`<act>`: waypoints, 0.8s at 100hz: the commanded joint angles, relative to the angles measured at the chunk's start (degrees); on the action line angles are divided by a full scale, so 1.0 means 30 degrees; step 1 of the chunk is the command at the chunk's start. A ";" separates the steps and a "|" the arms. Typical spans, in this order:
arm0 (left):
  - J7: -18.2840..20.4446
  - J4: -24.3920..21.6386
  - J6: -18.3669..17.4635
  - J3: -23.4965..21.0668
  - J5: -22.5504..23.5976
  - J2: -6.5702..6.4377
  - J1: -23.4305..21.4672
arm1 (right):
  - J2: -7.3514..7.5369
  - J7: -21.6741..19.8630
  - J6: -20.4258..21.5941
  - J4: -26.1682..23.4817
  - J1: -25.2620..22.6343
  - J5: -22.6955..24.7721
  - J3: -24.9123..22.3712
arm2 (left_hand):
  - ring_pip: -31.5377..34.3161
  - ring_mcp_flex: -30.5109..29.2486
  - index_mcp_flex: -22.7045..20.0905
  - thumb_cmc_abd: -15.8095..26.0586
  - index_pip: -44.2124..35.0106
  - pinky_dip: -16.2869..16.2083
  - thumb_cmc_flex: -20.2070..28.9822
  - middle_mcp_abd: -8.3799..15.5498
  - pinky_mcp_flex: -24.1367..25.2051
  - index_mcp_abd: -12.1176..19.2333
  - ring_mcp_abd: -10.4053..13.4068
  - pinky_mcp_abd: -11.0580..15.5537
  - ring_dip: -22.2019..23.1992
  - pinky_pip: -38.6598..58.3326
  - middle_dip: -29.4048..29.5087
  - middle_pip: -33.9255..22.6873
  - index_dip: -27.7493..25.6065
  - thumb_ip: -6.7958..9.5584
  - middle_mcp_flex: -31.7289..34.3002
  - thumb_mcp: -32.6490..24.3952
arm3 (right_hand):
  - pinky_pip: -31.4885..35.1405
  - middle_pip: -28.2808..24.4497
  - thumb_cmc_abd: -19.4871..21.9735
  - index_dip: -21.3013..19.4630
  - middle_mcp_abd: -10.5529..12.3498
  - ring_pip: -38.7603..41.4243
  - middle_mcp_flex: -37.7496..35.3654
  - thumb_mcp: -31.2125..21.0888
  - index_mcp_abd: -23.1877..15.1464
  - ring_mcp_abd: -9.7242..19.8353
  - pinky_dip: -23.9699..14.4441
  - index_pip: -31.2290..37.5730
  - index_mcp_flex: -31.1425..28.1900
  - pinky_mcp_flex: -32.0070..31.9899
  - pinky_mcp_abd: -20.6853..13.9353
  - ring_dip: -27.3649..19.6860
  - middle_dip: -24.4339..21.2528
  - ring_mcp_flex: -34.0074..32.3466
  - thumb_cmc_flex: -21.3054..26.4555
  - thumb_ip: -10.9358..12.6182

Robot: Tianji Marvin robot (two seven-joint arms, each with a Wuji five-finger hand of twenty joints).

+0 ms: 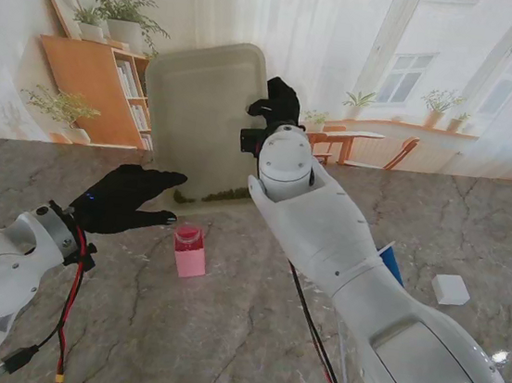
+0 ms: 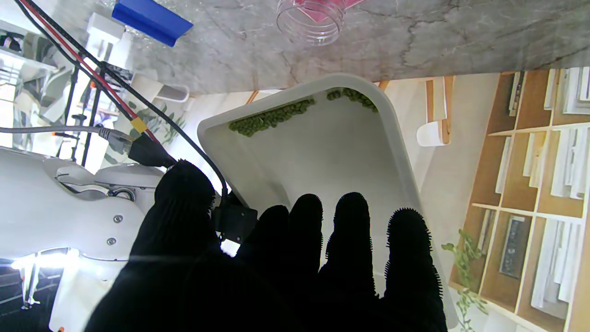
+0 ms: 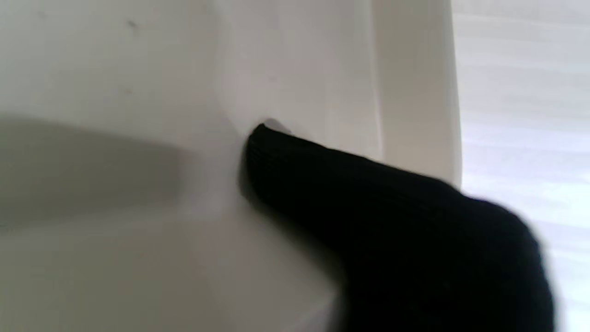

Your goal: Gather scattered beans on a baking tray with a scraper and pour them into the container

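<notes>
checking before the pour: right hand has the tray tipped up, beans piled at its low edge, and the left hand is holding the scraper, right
Not quite. The left hand holds nothing, its fingers spread beside the tray. The stand view shows the blue scraper lying on the table behind the right arm. The rest stands: right hand tips the tray, beans at its low edge.

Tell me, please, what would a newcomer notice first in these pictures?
The white baking tray stands steeply tilted at the table's far side, gripped on its right rim by the right hand. Green beans have gathered along its low edge, just beyond the pink container. The left hand hovers open beside the tray's near left corner.
</notes>
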State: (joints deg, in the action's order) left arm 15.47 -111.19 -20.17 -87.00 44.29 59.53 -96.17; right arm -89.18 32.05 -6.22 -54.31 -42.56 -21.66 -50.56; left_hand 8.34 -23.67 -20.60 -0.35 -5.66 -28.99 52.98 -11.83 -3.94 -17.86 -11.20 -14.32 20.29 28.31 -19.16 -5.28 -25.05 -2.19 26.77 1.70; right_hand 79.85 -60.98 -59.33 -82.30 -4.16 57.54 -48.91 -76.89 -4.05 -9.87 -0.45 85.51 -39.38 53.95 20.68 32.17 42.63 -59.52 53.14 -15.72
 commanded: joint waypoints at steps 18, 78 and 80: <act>0.0116 -0.0042 0.0256 0.0123 -0.0005 -0.0027 -0.0076 | -0.0029 -0.0575 0.0472 -0.0342 0.0114 0.0094 0.0059 | 0.0149 -0.0110 -0.0356 0.1297 -0.0003 -0.0413 0.0339 0.0430 0.0030 0.0149 -0.0058 -0.0385 -0.0059 -0.0485 -0.0237 0.0120 -0.0009 0.0031 0.0225 0.0231 | 0.3124 -0.2509 0.0212 -0.0792 0.2885 0.2027 -0.0530 -0.2767 -0.0118 0.1077 -0.0565 0.0603 0.0128 0.1177 -0.0902 0.0165 0.1068 -0.0244 0.3434 0.0326; 0.0266 0.0347 0.0769 0.0613 -0.0065 -0.0041 0.0335 | 0.0557 -0.1797 0.0724 -0.0212 0.0135 0.0973 -0.0104 | 0.0159 -0.0107 -0.0338 0.1306 -0.0001 -0.0429 0.0336 0.0429 0.0034 0.0121 -0.0064 -0.0377 -0.0053 -0.0498 -0.0235 0.0116 -0.0003 0.0031 0.0214 0.0239 | 0.3236 -0.2419 0.0152 -0.0753 0.3013 0.2032 -0.0703 -0.2829 -0.0336 0.1136 -0.0460 0.0636 -0.0019 0.1183 -0.0873 0.0211 0.1059 -0.0317 0.3359 0.0355; 0.0261 0.0357 0.0779 0.0623 -0.0060 -0.0040 0.0342 | 0.0589 -0.1858 0.0778 -0.0203 0.0138 0.1058 -0.0097 | 0.0159 -0.0106 -0.0330 0.1326 0.0002 -0.0430 0.0337 0.0438 0.0035 0.0143 -0.0062 -0.0378 -0.0053 -0.0499 -0.0233 0.0122 -0.0003 0.0034 0.0198 0.0231 | 0.3237 -0.2415 0.0145 -0.0752 0.3014 0.2030 -0.0704 -0.2834 -0.0343 0.1135 -0.0458 0.0636 -0.0022 0.1182 -0.0872 0.0212 0.1063 -0.0316 0.3358 0.0358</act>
State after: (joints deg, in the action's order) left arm 16.25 -110.42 -18.11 -85.34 44.29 59.43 -95.20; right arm -87.91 27.70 -4.76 -54.50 -42.68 -19.01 -50.53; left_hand 8.34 -23.67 -20.60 -0.35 -5.66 -29.00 52.98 -11.83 -3.94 -17.86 -11.20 -14.32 20.29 28.19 -19.16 -5.28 -25.05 -2.19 26.77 1.70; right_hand 79.98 -61.02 -59.46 -82.30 -4.15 57.68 -48.91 -76.89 -4.03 -9.93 -0.45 85.51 -39.40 53.95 20.78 32.08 42.63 -59.52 53.18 -15.73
